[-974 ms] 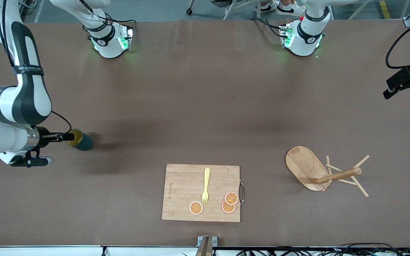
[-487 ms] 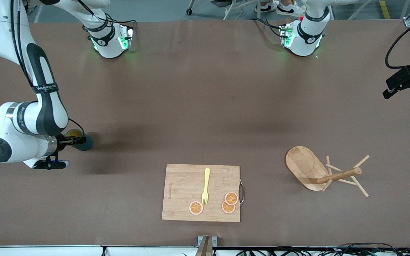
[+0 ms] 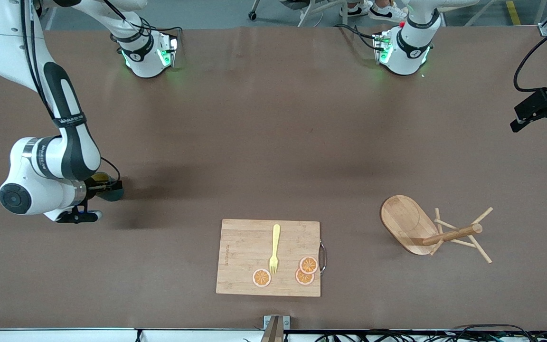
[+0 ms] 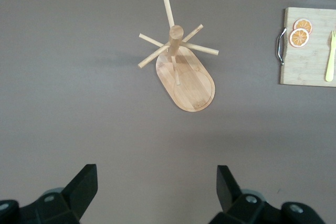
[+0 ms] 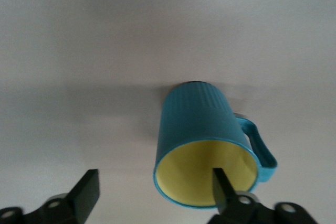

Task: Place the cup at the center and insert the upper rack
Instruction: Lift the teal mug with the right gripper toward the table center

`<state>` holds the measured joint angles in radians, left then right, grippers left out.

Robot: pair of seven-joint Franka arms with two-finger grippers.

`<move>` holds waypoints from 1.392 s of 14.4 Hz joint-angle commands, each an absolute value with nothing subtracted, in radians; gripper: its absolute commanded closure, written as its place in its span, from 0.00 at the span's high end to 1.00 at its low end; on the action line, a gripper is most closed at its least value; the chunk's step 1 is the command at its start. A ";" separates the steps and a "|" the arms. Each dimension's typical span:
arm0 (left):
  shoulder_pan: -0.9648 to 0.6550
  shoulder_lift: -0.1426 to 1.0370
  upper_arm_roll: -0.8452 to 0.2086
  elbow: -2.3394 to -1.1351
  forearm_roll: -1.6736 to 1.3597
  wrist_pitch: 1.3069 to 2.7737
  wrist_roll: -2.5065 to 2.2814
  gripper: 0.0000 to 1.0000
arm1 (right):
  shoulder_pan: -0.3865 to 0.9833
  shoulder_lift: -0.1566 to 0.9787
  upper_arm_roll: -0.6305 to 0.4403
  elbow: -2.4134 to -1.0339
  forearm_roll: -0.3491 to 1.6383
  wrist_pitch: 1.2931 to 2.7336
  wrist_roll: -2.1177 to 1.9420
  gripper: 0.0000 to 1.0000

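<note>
- Brown table (image 3: 273, 142): right arm bent low, right gripper (image 3: 110, 186) spread wide at the cup (image 5: 206, 145), one finger inside its mouth.
- Left gripper (image 4: 155, 195) waits, spread wide, high over the upright rack (image 3: 432, 231), at the board's (image 3: 245, 256) three o'clock.

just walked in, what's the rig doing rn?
The right pincer is at the cup, which stands upright toward the right arm's end of the table; it is open, with one finger over the cup's mouth and the other outside the wall, so nothing is gripped yet. The left pincer waits open, high above the upper rack, which stands untouched toward the left arm's end. A cutting board with a fork and orange slices lies nearest the front camera.
</note>
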<state>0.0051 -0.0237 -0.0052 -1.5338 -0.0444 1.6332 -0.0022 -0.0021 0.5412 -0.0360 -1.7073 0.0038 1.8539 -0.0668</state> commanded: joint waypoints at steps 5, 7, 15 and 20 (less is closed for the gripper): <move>0.008 -0.031 -0.008 -1.534 -0.055 1.632 0.002 1.00 | -0.002 0.566 -0.037 -1.720 0.021 1.888 -0.075 0.69; 0.008 -0.031 -0.008 -1.534 -0.055 1.632 0.002 1.00 | -0.003 0.568 -0.035 -1.720 0.021 1.887 -0.074 0.44; 0.009 -0.031 -0.008 -1.534 -0.055 1.632 0.002 1.00 | 0.009 0.566 -0.037 -1.706 0.063 1.878 -0.077 0.00; 0.009 -0.031 -0.008 -1.534 -0.055 1.632 0.002 1.00 | 0.118 0.552 -0.035 -1.645 0.066 1.865 -0.084 0.00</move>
<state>0.0051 -0.0237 -0.0053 -1.5339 -0.0444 1.6332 -0.0022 0.0633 0.5694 -0.0290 -1.6685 0.0485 1.8787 -0.0801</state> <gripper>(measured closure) 0.000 0.943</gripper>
